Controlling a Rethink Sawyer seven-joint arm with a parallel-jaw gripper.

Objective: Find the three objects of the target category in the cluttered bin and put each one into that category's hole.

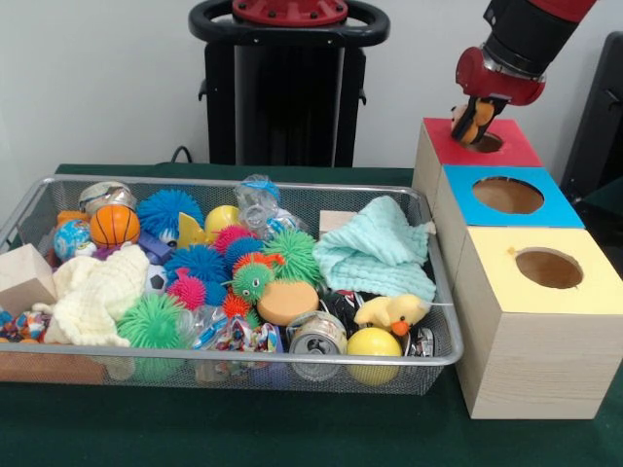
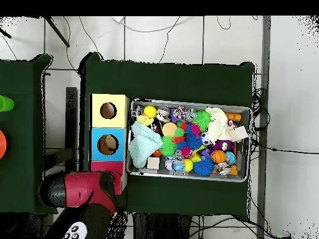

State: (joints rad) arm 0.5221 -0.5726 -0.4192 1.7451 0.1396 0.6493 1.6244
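- Gripper [image 1: 474, 124] is right over the red box [image 1: 506, 149], clamped on a small yellow/orange toy [image 1: 470, 121], tips just above the hole [image 1: 485, 142]. Can't make out exactly what the toy is, arm covers most of it; looks like a duck-type thing w/ some black on it.
- Overhead view is no help, the arm hides most of the red box's hole, so can't check how well it's centred over the hole.
- Guessing target category = ducks/rubbery yellow toys, bc there's another yellow duck [image 1: 391, 313] in the bin [image 1: 433, 358], front right corner, sitting beside the yellow ball [image 1: 374, 342] and a can [image 1: 317, 334], just in front of the mint cloth [image 1: 378, 247].
- Handling, imo: light, squashy, prob a bit slick. Body is rounded so it could pop out of a pinch; I'd grab across the fat middle of the body, not the head or beak.
- The one in the bin is on top of the pile, so access is easy, but neighbours are touching it, fingers could nudge the ball.
- Blue box [image 1: 545, 209] and yellow box [image 1: 594, 292] sit next in the row, so the drop needs to go straight down into red.
- Risk: toy catching the hole's rim if it's off-centre.
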